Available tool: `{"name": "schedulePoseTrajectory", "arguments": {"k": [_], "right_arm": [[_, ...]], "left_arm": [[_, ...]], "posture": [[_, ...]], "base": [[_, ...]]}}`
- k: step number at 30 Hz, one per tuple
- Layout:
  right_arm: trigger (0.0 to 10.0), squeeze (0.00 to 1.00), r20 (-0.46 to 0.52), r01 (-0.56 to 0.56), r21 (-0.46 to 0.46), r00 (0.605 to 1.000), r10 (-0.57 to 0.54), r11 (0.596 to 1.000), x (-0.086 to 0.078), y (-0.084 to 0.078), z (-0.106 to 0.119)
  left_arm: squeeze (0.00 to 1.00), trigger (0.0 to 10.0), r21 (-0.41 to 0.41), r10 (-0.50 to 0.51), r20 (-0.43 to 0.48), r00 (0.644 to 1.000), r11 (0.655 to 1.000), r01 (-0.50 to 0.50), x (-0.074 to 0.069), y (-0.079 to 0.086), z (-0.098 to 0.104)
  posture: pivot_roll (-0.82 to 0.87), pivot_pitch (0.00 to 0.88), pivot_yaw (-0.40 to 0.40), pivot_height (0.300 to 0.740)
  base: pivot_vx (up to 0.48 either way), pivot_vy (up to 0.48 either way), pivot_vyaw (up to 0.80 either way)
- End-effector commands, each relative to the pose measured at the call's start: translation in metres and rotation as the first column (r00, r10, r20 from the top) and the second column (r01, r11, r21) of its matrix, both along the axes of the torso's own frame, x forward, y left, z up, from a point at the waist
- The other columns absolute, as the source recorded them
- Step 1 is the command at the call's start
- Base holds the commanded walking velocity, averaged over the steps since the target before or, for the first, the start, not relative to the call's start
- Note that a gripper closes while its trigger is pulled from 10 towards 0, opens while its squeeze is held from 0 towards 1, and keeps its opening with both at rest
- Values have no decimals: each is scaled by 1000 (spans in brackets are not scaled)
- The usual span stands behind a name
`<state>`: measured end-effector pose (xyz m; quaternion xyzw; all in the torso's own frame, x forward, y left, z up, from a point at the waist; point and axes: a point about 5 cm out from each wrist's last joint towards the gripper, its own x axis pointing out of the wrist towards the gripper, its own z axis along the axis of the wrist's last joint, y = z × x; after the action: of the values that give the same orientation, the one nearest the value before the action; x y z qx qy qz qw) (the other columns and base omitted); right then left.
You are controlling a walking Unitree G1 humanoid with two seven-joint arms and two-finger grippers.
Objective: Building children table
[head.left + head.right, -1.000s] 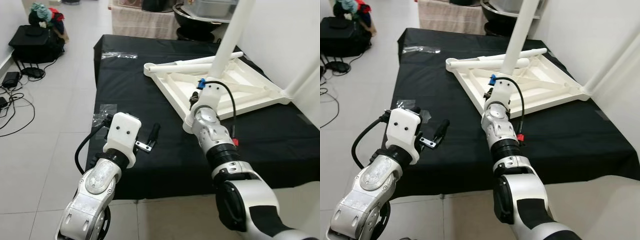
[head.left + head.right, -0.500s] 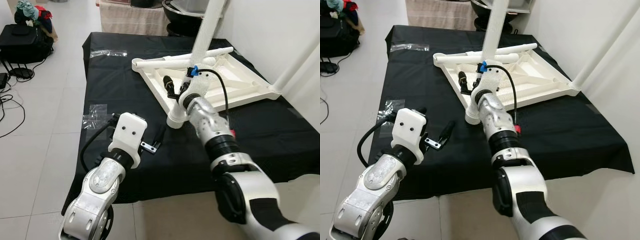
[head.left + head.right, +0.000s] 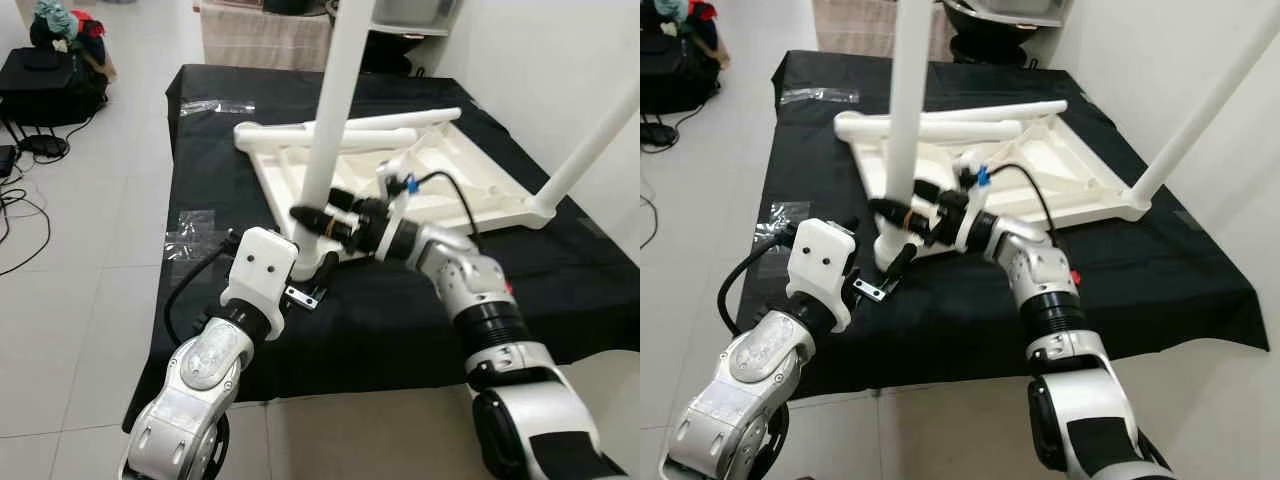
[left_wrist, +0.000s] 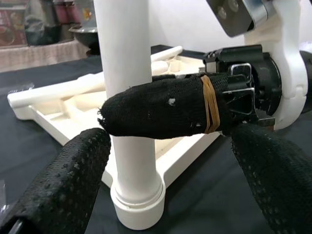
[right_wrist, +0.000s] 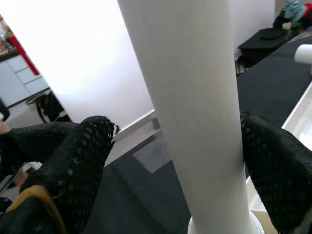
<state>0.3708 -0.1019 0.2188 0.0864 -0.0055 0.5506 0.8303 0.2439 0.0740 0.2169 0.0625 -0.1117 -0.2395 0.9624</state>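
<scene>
The upright table leg [image 3: 328,120] is being straddled by the spread right gripper [image 3: 312,217]; beside it, the left gripper [image 3: 318,280] is being held apart.

Black bag [image 3: 58,82] on floor; cables [image 3: 22,205] nearby.

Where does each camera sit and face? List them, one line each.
Left eye: head, facing forward-down at the tabletop on black cloth; left hand, right hand and arms show.
Right eye: beside it; same scene, same arms.
Left wrist: left arm, facing the leg and right hand; own fingers show.
Right wrist: right arm, facing the leg between own fingers.
Shared: all see the leg.
</scene>
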Motion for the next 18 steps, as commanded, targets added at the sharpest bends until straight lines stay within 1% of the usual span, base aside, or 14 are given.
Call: {"name": "schedulePoseTrajectory", "arguments": {"k": [1, 2, 5, 9, 10, 13, 14, 15, 16, 18], "right_arm": [[10000, 0, 4, 47, -66, 999, -47, 997, 6, 5, -7], [10000, 0, 4, 47, -66, 999, -47, 997, 6, 5, -7], [10000, 0, 5, 101, -117, 995, -101, 988, 10, 12, -11], [10000, 0, 9, 86, -130, 996, -86, 988, 8, 17, -13], [10000, 0, 14, 73, -135, 997, -72, 988, 7, 22, -13], [10000, 0, 28, 72, -144, 997, -69, 987, 6, 25, -13], [3922, 0, 32, 100, -134, 995, -97, 986, 8, 27, -12], [3922, 0, 32, 100, -134, 995, -97, 986, 8, 27, -12], [0, 0, 47, 135, -129, 990, -130, 982, 11, 28, -9], [0, 0, 45, 199, -87, 980, -196, 976, 17, 29, -2]], "left_arm": [[0, 10000, -13, -36, 10, 999, 999, 36, -6, -5, 1], [0, 10000, -13, -36, 10, 999, 999, 36, -6, -5, 1], [0, 10000, -13, -40, 6, 999, 999, 40, -6, -6, 1], [0, 10000, -15, -46, 5, 999, 999, 46, -6, -6, 1], [0, 10000, -21, -68, -8, 998, 997, 67, -8, -9, -1], [0, 10000, -18, -91, -18, 996, 996, 91, -10, -12, -3], [0, 10000, -18, -103, -29, 994, 995, 103, -12, -14, -5], [0, 10000, -18, -103, -29, 994, 995, 103, -12, -14, -5], [0, 10000, -17, -108, -35, 994, 994, 107, -13, -15, -7], [0, 10000, -24, -86, -36, 996, 996, 85, -13, -12, -7]], "posture": [[79, 87, -143, 740], [79, 87, -143, 740], [79, 93, -146, 740], [79, 93, -148, 740], [78, 92, -146, 740], [78, 92, -146, 740], [79, 95, -151, 740], [79, 95, -151, 740], [80, 101, -153, 740], [78, 105, -154, 740]], "base": [[0, 0, 0], [0, 0, 0], [0, 0, 0], [0, 0, 0], [0, 0, 0], [0, 0, 0], [0, 0, 0], [0, 0, 0], [0, 0, 0], [0, 0, 0]]}}
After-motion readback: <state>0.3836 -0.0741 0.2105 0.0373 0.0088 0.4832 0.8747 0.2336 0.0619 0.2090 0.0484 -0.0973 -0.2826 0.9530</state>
